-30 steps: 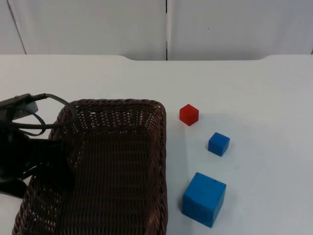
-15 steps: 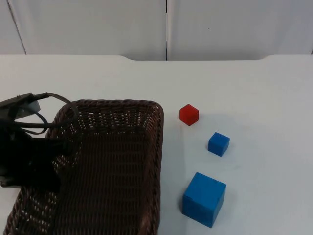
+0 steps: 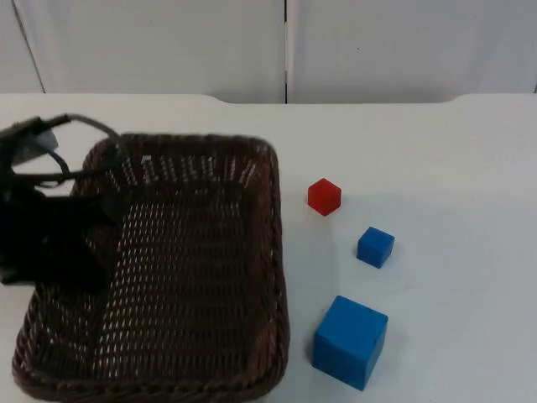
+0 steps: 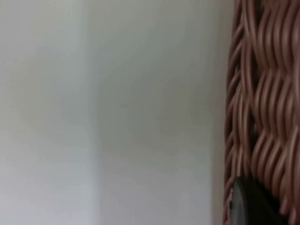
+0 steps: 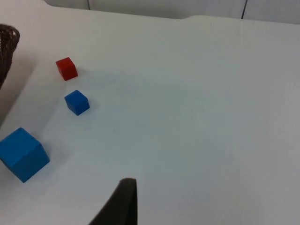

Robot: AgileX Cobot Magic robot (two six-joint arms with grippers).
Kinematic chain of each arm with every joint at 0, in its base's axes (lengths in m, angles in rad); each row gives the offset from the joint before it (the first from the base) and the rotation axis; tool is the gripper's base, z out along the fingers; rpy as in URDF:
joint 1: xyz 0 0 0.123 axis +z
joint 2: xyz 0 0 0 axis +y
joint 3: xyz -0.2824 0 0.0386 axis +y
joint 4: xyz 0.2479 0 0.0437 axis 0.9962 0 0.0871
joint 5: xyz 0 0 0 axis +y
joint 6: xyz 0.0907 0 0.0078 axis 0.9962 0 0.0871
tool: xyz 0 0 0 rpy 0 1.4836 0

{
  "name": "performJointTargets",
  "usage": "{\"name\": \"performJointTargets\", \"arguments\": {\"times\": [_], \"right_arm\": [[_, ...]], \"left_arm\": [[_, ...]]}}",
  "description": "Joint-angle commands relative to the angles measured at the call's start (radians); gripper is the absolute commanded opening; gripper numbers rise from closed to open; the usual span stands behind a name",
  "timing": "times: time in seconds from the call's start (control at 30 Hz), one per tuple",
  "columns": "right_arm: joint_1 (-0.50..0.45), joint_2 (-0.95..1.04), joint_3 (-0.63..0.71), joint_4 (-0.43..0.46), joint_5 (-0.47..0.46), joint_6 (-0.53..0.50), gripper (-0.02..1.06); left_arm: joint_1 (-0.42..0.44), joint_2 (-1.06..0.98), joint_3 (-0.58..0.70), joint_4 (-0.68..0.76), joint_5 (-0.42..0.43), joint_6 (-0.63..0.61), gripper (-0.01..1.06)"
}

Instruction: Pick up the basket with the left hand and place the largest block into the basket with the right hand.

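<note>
The basket [image 3: 180,269], a dark brown wicker tray, hangs over the table's [image 3: 453,159] left half, its left wall pinched by the left gripper [image 3: 80,243]; the left wrist view has the woven rim [image 4: 262,103] right against a black fingertip. Compared with 1 second ago the basket looks larger and has tipped, with its whole near rim now in the top view and the mesh floor showing light through it, so I judge it lifted off the table. That would put the 1st half of the task nearly done.

The largest block [image 3: 351,340], a big blue cube, sits on the table just right of the basket's near right corner, toward the front edge, where it sat a second ago. A small blue cube [image 3: 375,247] lies beyond it, and a small red cube [image 3: 324,196] farther back, near the basket's far right corner; the 3 are apart from one another.

The right gripper [image 5: 123,201] waits well off to the right, looking over all 3 cubes; whether its fingers are spread or closed I cannot tell. Its job comes next: reach for the big blue cube, passing over the 2 smaller ones, while the basket is kept steady
</note>
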Motion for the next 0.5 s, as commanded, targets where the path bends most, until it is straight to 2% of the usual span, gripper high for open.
{"name": "performJointTargets", "arguments": {"times": [0.0, 0.13, 0.27, 0.47], "right_arm": [[-0.005, -0.003, 0.002, -0.003, 0.0, -0.006, 1.05], [-0.005, -0.003, 0.002, -0.003, 0.0, -0.006, 1.05], [-0.005, -0.003, 0.002, -0.003, 0.0, -0.006, 1.05], [-0.005, -0.003, 0.002, -0.003, 0.0, -0.006, 1.05]], "left_arm": [[-0.002, -0.072, -0.004, -0.006, 0.054, -0.005, 0.0], [0.0, -0.153, -0.004, 0.082, 0.095, -0.049, 0.0], [0.0, -0.228, -0.004, 0.238, 0.158, -0.169, 0.0], [0.0, -0.254, -0.004, 0.273, 0.221, -0.192, 0.0]]}}
